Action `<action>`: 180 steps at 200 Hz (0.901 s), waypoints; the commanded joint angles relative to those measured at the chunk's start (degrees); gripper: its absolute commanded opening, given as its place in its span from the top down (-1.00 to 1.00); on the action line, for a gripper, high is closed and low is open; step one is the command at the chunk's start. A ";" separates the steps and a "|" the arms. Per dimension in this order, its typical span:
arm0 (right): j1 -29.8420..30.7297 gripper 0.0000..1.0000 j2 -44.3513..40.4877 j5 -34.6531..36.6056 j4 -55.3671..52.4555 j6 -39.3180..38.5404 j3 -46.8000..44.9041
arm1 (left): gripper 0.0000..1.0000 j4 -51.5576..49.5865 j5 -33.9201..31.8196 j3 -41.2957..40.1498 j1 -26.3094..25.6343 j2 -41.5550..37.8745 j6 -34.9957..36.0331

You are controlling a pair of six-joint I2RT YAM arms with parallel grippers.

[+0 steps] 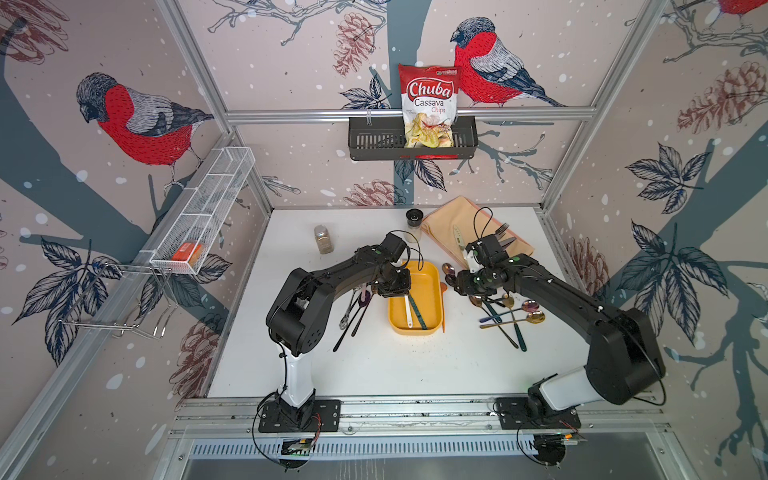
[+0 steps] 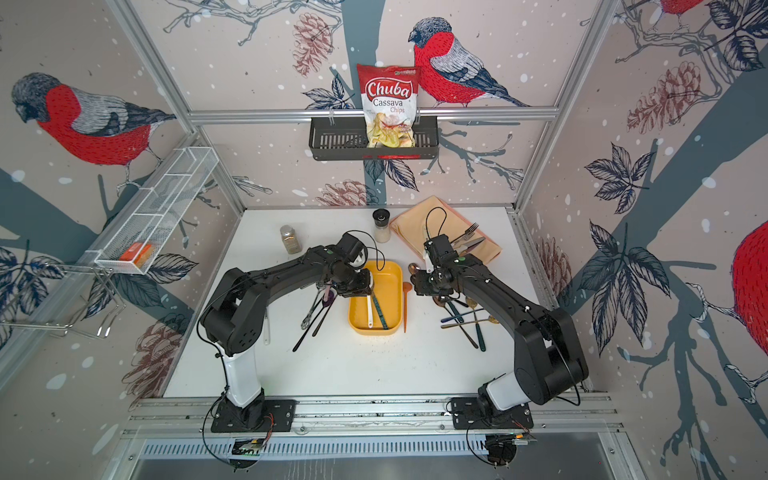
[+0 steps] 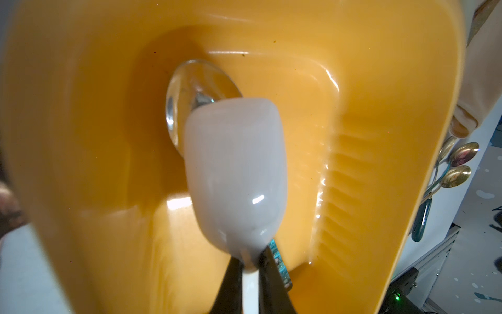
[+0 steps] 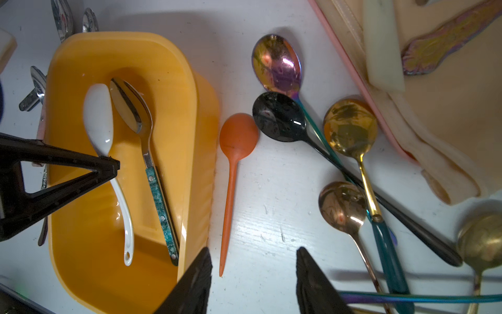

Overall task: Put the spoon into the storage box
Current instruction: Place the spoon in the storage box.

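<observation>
The yellow storage box (image 1: 430, 291) (image 2: 390, 291) (image 3: 380, 108) (image 4: 173, 89) lies mid-table in both top views. Inside it lie a white ceramic spoon (image 1: 406, 309) (image 3: 236, 168) (image 4: 99, 117) and a steel spoon with a teal handle (image 1: 417, 313) (image 4: 133, 108). My left gripper (image 3: 251, 261) (image 1: 397, 289) reaches into the box and is shut on the white spoon's neck; its fingertips (image 4: 108, 165) pinch just behind the bowl. My right gripper (image 4: 254, 258) (image 1: 457, 280) hovers open over bare table just right of the box, holding nothing.
An orange plastic spoon (image 4: 236, 136) (image 1: 443, 291) lies along the box's right side. A heap of gold, black and iridescent spoons (image 4: 350, 130) (image 1: 511, 316) lies under the right arm. More cutlery (image 1: 353, 307) lies left of the box. A peach cloth (image 1: 478, 224) and two jars (image 1: 323, 239) stand behind.
</observation>
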 commanded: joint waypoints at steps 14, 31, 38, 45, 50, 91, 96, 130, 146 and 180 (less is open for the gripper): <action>0.05 -0.03 0.70 -0.98 0.98 0.48 -0.26 | 0.52 -0.51 0.44 0.46 -0.07 0.29 0.14; 0.11 -0.04 0.90 -0.98 1.29 0.48 -0.48 | 0.38 -0.73 0.06 0.44 -0.08 0.06 0.52; 0.11 -0.04 1.03 -0.98 1.36 0.50 -0.52 | 0.32 -0.90 -0.14 0.46 -0.04 -0.30 0.90; 0.09 -0.04 1.15 -1.02 1.40 0.49 -0.55 | 0.31 -1.24 -0.62 0.58 -0.08 -0.67 1.33; 0.09 -0.04 1.25 -1.00 1.40 0.44 -0.48 | 0.29 -1.62 -1.24 0.65 -0.06 -1.12 1.76; 0.19 -0.05 2.03 -0.72 1.30 -0.16 0.17 | 0.22 -8.82 -11.49 -0.18 0.59 -9.35 7.40; 0.18 -0.05 2.13 -0.71 1.40 -0.30 0.24 | 0.21 -9.84 -12.72 -0.85 1.12 -11.03 7.91; 0.22 -0.06 3.09 -0.88 1.49 -0.78 1.11 | 0.21 -12.98 -14.58 -8.63 10.36 -23.53 12.15; 0.28 -0.06 3.31 -0.99 1.49 -1.10 1.56 | 0.20 -14.82 -18.26 -12.67 15.01 -28.86 14.51; 0.28 -0.06 4.21 -1.61 2.19 -2.07 1.96 | 0.20 -14.22 -19.46 -19.73 23.68 -35.40 18.58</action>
